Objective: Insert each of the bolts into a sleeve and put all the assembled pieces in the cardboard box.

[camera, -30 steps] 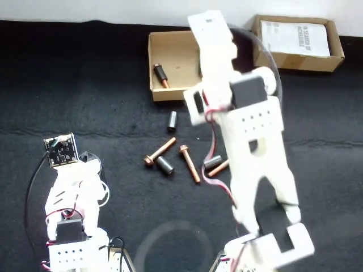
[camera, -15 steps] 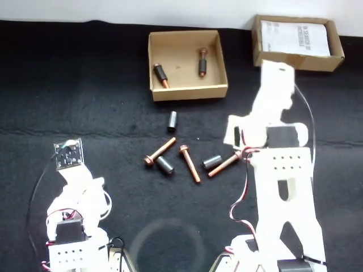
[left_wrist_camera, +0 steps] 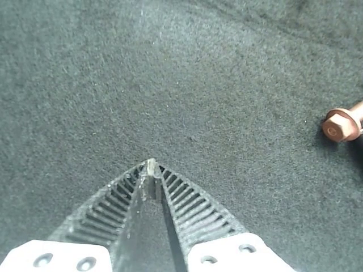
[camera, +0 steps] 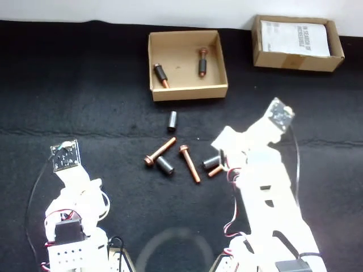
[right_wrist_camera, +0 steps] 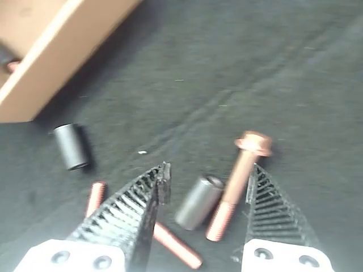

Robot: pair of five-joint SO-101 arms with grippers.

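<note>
- The right gripper (right_wrist_camera: 210, 170) is holding its fingers (right_wrist_camera: 133, 204) wide apart, straddling a dark grey metal sleeve (right_wrist_camera: 198, 202) and a copper-coloured bolt (right_wrist_camera: 238, 184) near the black felt counter's (camera: 85, 85) centre, toward 4 o'clock.
- The left gripper (left_wrist_camera: 152, 170), at 8 o'clock, is pressing its fingers together on nothing.
- The open brown cardboard box (camera: 187, 92) is sitting at 12 o'clock, holding two sleeved bolts (camera: 160, 75).
- The white sheet (camera: 295, 38) in the second cardboard box (camera: 295, 62) at 1 o'clock is showing print too small to read.
</note>
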